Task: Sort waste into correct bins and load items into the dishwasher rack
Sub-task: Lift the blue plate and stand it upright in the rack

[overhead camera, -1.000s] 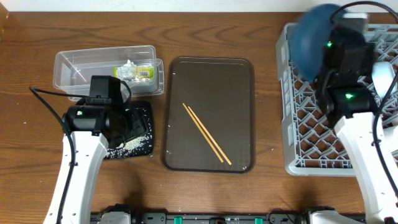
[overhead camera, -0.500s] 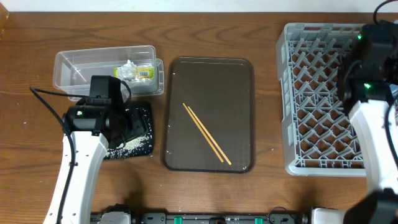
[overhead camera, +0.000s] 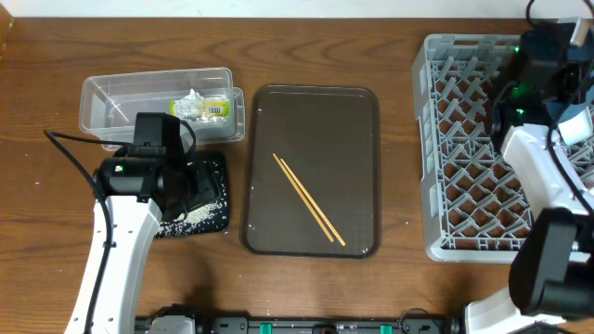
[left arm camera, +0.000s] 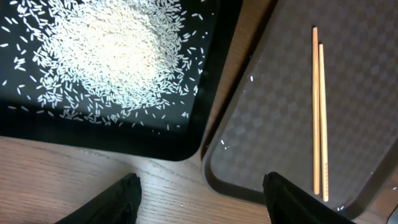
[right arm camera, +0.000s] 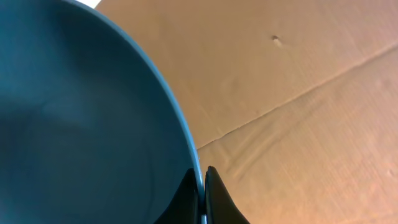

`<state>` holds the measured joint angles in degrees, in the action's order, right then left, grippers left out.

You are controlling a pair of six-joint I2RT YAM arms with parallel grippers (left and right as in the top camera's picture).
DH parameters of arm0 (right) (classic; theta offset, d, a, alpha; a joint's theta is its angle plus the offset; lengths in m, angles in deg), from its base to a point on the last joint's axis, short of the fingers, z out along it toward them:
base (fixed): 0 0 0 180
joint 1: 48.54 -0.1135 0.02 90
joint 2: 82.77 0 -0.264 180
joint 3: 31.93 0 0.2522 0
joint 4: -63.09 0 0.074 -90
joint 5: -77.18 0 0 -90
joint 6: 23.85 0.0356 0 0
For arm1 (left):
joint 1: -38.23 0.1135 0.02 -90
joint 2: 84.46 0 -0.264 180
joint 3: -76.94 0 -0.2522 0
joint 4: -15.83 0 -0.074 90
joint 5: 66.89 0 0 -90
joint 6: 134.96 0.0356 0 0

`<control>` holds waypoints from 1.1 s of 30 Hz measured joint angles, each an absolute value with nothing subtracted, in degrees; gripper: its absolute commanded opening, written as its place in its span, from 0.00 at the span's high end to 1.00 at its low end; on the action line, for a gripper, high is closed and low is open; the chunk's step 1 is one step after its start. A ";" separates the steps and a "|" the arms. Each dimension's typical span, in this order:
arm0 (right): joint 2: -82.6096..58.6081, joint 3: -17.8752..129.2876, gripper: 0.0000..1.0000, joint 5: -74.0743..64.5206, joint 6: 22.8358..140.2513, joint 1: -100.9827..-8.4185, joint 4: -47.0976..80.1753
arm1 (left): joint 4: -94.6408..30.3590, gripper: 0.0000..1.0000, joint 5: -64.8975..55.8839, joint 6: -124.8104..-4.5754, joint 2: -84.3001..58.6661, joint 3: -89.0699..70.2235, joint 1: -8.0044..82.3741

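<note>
My right gripper point(right arm camera: 203, 180) is shut on the rim of the dark blue plate point(right arm camera: 81, 124); the plate does not show in the overhead view. The right arm point(overhead camera: 543, 56) is at the back right of the grey dishwasher rack point(overhead camera: 464, 186). My left gripper point(left arm camera: 208, 199) is open and empty, over the corner where the black tray point(left arm camera: 124, 137) meets the brown tray. Rice grains point(left arm camera: 106, 56) lie in the black tray point(overhead camera: 209, 218). The chopsticks point(overhead camera: 308, 199) lie on the brown tray. The clear tub point(overhead camera: 111, 97) holds the yellow-green wrapper point(overhead camera: 215, 109) and white tissue point(overhead camera: 190, 104).
The dark brown serving tray point(overhead camera: 316, 111) lies mid-table between the bins and the rack. A pale blue object point(overhead camera: 577, 121) shows at the rack's right side, partly behind my right arm. A few rice grains lie on the brown tray point(left arm camera: 261, 137).
My right arm swung the dark blue plate from above the rack's back left toward the back right, and the plate left the overhead view. The left arm has not moved.
</note>
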<state>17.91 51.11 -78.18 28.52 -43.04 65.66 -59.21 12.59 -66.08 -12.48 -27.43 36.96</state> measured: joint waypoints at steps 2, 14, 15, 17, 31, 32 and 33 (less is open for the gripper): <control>19.07 51.11 0.99 -77.86 28.41 -43.17 66.17 | -59.21 0.34 12.61 -66.08 -12.48 -27.43 36.96; 20.86 51.89 0.79 -78.75 32.17 -49.58 62.27 | -58.82 0.34 12.59 -66.08 -12.46 -27.43 36.96; 21.15 51.85 0.76 -78.90 32.43 -50.14 61.92 | -58.77 0.34 12.61 -66.08 -12.46 -27.43 36.96; 21.67 51.83 0.66 -79.52 32.74 -51.45 60.68 | -58.75 0.34 12.63 -66.08 -12.46 -27.43 36.96; 19.94 51.46 0.32 -75.60 46.68 -55.98 34.89 | -58.75 0.34 12.59 -66.08 -12.46 -27.43 36.96; 18.76 51.39 0.32 -73.03 48.54 -55.98 32.33 | -58.71 0.34 12.61 -66.08 -12.46 -27.43 36.96; 17.43 51.39 0.31 -70.40 49.87 -55.98 30.30 | -58.75 0.34 12.61 -66.08 -12.46 -27.43 36.96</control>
